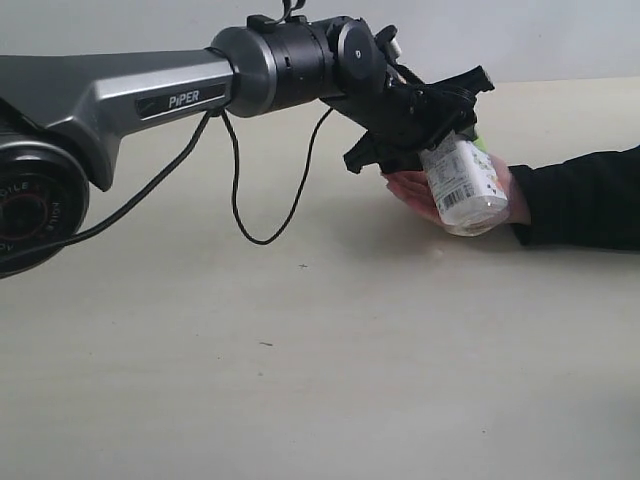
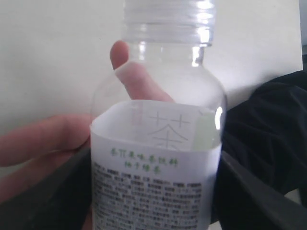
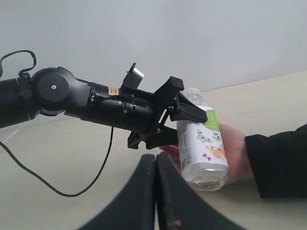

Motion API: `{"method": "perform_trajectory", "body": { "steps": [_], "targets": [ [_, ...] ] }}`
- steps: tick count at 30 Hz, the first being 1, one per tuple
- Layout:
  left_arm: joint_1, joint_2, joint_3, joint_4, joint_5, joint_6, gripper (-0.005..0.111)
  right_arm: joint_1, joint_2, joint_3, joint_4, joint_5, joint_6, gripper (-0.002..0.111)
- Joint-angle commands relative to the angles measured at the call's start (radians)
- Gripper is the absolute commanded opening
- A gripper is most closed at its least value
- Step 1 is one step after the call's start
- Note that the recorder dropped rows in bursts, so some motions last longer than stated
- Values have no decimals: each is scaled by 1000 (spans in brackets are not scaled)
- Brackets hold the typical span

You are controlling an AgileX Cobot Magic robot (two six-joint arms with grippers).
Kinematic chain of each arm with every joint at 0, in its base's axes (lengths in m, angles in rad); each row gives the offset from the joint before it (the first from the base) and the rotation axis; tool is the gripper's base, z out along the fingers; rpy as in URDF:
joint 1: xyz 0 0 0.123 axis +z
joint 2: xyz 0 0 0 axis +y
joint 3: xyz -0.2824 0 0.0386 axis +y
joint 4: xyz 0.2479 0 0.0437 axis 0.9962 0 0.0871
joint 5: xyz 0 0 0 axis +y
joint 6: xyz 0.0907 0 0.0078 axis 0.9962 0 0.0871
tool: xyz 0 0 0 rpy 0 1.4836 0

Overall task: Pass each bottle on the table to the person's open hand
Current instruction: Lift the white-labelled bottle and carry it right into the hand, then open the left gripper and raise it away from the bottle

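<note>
A clear bottle with a white-green label hangs tilted, its neck up inside my left gripper, which is shut on its upper body. Its base rests against the person's open hand, palm up at the end of a black sleeve. In the left wrist view the bottle fills the frame between the dark fingers, with the hand behind it. The right wrist view shows the same bottle on the hand. My right gripper is shut and holds nothing. No other bottles are in view.
The pale beige table spreads under and in front of the arm. A black cable loops down from the left arm toward the tabletop. The person's forearm lies along the table at the right edge.
</note>
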Motion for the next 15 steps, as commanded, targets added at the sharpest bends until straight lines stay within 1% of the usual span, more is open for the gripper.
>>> {"method": "perform_trajectory", "body": {
  "steps": [1,7,10,13,15],
  "targets": [
    [2,1,-5,-14,-11,-4,46,0,-8,3,-2,-1,-1,0],
    [4,1,-5,-12,-13,-2,48,0,-8,3,-2,-1,-1,0],
    [6,1,-5,-12,-11,5,59,0,-8,3,-2,-1,-1,0],
    [6,1,-5,-8,-11,8,76,0,-8,3,-2,-1,-1,0],
    [6,1,-5,-8,-11,8,84,0,-8,3,-2,-1,-1,0]
  ]
}}
